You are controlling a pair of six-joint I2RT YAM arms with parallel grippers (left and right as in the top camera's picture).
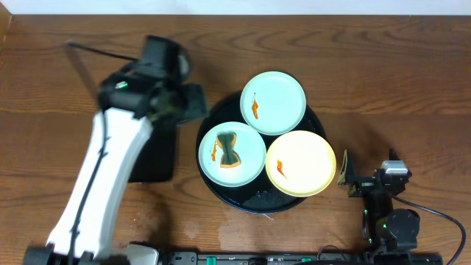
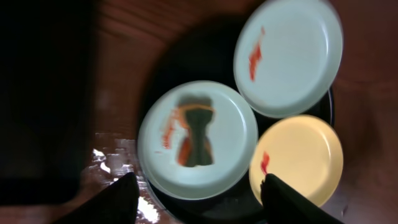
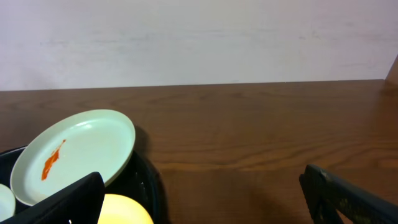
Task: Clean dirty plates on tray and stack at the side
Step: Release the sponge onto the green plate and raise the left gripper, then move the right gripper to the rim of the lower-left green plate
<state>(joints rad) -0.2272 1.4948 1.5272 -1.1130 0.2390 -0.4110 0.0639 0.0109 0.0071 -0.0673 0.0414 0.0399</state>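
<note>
**Three Smeared Plates on the Tray, Both Grippers Released**

At table centre, the round black tray [image 1: 239, 199], with all three plates on it, rim against rim.

At the tray's 12 o'clock, the first mint-blue plate [image 1: 280, 99], overhanging the tray rim, with an orange streak toward its own 9 o'clock edge. At 8 o'clock, the second mint-blue plate [image 1: 249, 141], with orange marks at 9 o'clock and a dark bow-shaped patch [image 1: 229, 151] in the middle, too blurred to identify. At 4 o'clock, the yellow plate [image 1: 307, 156], also overhanging the rim, with a small orange dab near its 8 o'clock edge. All around, brown wood tabletop [image 1: 412, 81].

Left gripper [image 2: 200, 180]: high above the table off the tray's 10 o'clock, looking down on the plates, jaws spread wide, nothing between them. Under the left arm [image 1: 110, 162], at the tray's 9 o'clock, a rectangular black tray [image 1: 158, 158].

Right gripper [image 3: 202, 186]: well above the tabletop at the tray's 4 o'clock, just beside the yellow plate yet apart from it, jaws released and empty.
</note>
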